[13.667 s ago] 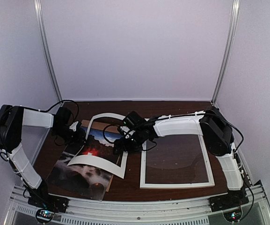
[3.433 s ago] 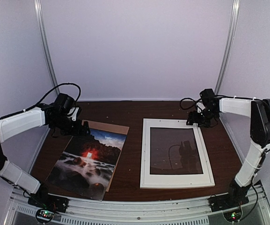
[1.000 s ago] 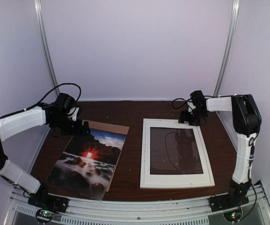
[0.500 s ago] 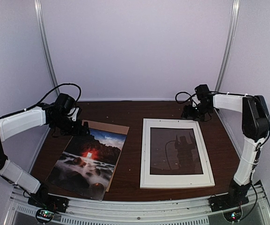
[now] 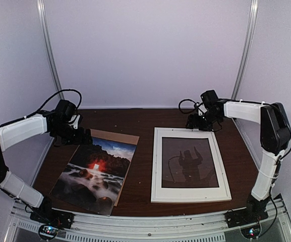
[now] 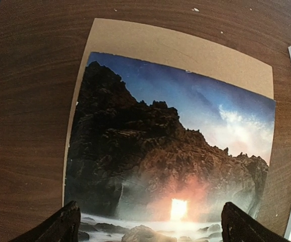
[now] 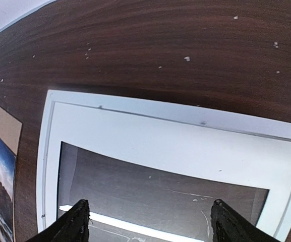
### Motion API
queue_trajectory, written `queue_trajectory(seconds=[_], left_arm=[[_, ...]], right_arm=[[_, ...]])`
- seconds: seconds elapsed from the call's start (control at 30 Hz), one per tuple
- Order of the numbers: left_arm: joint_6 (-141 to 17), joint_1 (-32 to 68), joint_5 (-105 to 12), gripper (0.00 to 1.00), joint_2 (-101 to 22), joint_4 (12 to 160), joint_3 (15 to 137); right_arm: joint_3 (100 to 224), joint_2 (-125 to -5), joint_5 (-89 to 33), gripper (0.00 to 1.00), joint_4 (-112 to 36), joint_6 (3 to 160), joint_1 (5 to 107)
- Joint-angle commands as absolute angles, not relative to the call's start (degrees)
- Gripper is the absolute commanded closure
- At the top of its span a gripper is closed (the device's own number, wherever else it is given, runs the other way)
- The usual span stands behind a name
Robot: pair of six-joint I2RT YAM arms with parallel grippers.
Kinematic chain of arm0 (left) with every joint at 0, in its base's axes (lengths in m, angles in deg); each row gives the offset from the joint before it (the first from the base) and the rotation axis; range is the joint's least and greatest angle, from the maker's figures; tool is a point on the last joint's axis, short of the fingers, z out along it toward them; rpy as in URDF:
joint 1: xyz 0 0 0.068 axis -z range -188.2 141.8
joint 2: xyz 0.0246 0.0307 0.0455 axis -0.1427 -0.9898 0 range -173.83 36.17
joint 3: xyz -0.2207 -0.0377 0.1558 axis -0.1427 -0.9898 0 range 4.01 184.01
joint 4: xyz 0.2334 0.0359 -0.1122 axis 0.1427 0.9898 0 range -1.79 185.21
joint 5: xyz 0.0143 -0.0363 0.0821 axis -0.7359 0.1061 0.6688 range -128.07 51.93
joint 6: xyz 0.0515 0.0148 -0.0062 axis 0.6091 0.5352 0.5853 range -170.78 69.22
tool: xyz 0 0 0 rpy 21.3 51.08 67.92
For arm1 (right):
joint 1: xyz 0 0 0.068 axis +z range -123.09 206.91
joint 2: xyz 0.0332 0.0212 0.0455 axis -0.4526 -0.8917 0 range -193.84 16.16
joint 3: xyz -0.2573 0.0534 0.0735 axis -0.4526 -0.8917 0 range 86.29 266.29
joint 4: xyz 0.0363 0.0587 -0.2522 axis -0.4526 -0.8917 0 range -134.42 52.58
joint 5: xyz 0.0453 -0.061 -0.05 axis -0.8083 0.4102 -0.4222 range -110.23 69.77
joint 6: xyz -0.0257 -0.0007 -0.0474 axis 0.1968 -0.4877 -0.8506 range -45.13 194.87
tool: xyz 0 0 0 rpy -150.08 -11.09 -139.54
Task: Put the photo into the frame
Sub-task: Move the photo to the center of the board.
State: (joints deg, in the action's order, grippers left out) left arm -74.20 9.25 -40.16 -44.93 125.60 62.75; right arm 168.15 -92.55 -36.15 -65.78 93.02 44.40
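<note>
The photo (image 5: 96, 169), a dark sunset print with a glowing red sun, lies flat at the left on a brown backing board (image 5: 120, 135). In the left wrist view the photo (image 6: 170, 161) fills the space below my left gripper (image 6: 153, 227), which hangs open and empty over its far part. The frame (image 5: 155, 166), white-edged around a white mat and dark glass, lies flat at the right. My right gripper (image 5: 193, 125) hovers open over the frame's far edge (image 7: 175, 113), holding nothing.
The dark wooden table (image 5: 145, 121) is walled in by pale panels with metal posts at the back corners. Between print and frame runs a bare strip of table (image 5: 142, 171). White specks dot the table (image 7: 186, 59) behind the frame.
My right gripper has moved left along the frame's far edge and opened a little wider. The left arm has shifted slightly left; photo and frame have not moved.
</note>
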Motion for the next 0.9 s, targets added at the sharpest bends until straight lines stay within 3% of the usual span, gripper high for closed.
queue_trajectory(seconds=[0.0,0.5,0.87], left_arm=[[-73.8,5.6,-43.8,0.02,-45.9,123.6,61.9],[-80.1,-11.0,-60.3,0.02,-48.9,117.9,57.2],[-77.4,-11.8,-60.9,0.02,-57.3,124.5,63.1]], right_arm=[[169.2,-92.0,-38.0,0.18,-66.2,93.3,48.6],[172.6,-99.0,-44.7,0.18,-61.0,99.6,66.1],[179.4,-110.5,-49.0,0.18,-55.7,109.4,75.7]])
